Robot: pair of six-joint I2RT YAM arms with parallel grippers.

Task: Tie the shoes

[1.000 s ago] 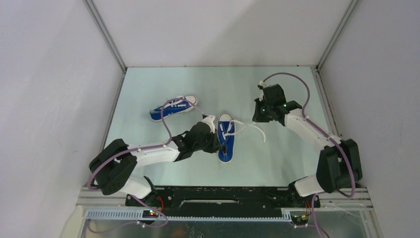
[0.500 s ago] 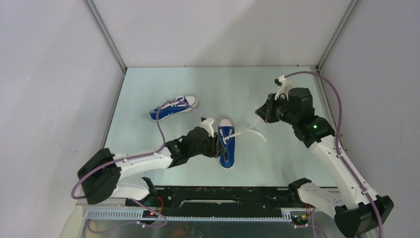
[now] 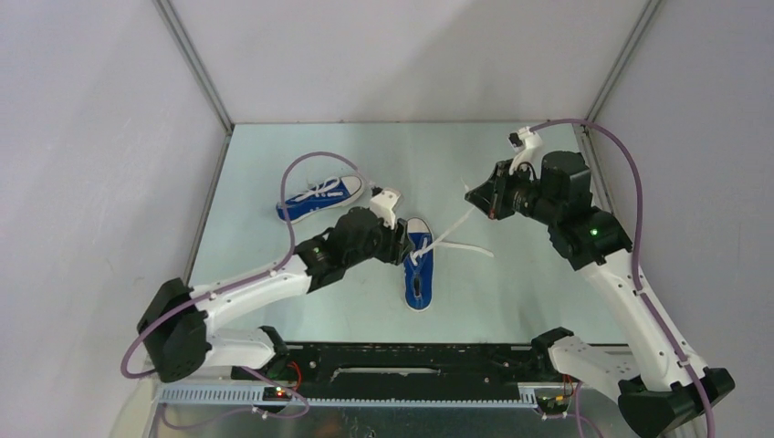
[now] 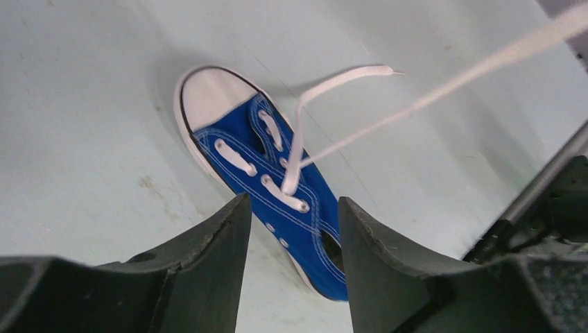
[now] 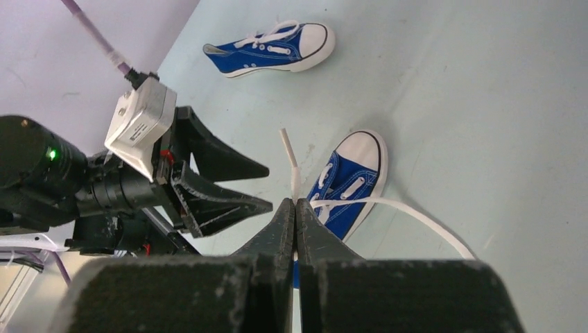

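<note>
The near shoe [image 3: 418, 278] lies flat on the table [image 3: 511, 310], with its toe pointing away from the arm bases. The far shoe [image 3: 319, 199] lies well to its left and farther back, toe turned toward the near shoe.

The left gripper [image 3: 399, 245] is at the near shoe's left side, by the toe. The top view hides its jaws. The left wrist view shows its fingers [image 4: 215, 243] standing apart with nothing between them, and the near shoe's laced front shows in the gap below.

The right gripper [image 3: 475, 193] is to the right of the near shoe's toe and farther back. From above, a lace [image 3: 447, 234] runs taut from the eyelets to it. The right wrist view shows its fingers [image 5: 281, 229] pressed together on that lace, with a short end sticking out past the tips. A loose lace [image 3: 467, 245] trails from the near shoe to its right across the table. Only the right wrist view shows the left gripper's spread fingers from the front.
</note>
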